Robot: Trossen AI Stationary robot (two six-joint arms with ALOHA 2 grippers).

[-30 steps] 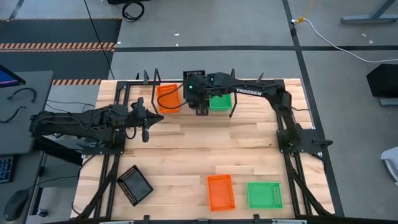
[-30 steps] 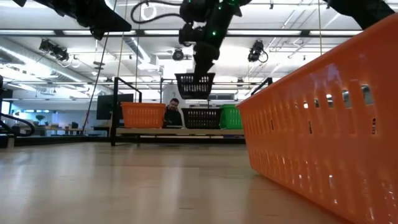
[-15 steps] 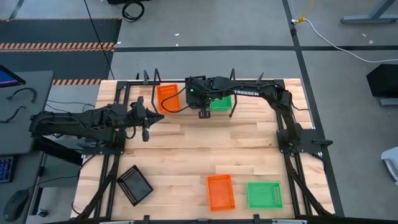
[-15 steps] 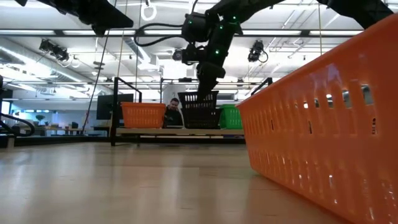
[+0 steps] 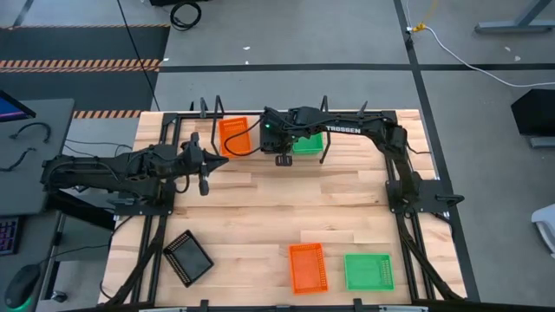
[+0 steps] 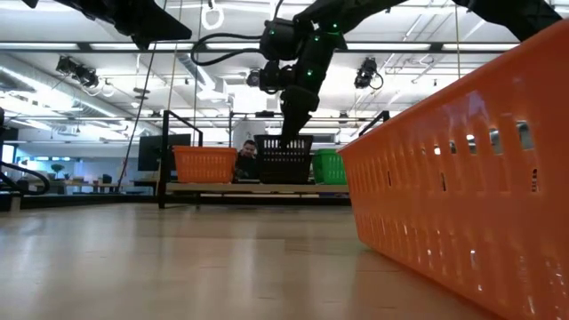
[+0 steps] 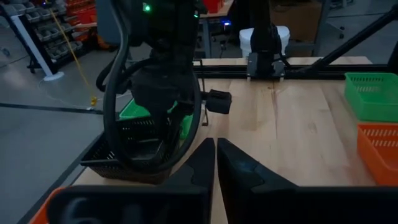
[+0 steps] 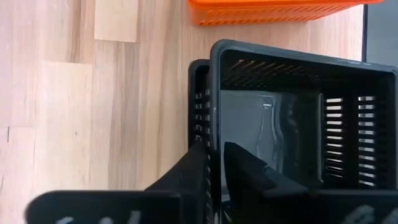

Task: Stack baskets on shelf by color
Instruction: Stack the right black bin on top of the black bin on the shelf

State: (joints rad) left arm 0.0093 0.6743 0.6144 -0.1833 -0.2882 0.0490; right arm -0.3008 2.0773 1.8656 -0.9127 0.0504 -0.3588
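Pale plank tabletop, bright workshop hall

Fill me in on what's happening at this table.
The right gripper is setting a black basket onto the shelf, between orange and green baskets, its fingers straddling the basket's wall. The left gripper waits shut over the table. Black, orange and green baskets lie loose on the near tabletop.

Robotics lab in big open industrial hall: grey concrete floor with hazard-striped tape, cables trailing across it, wooden test table on black frame, desk with keyboard and mouse at side, ceiling strip lights and ducts, stock racks with bins, seated person behind
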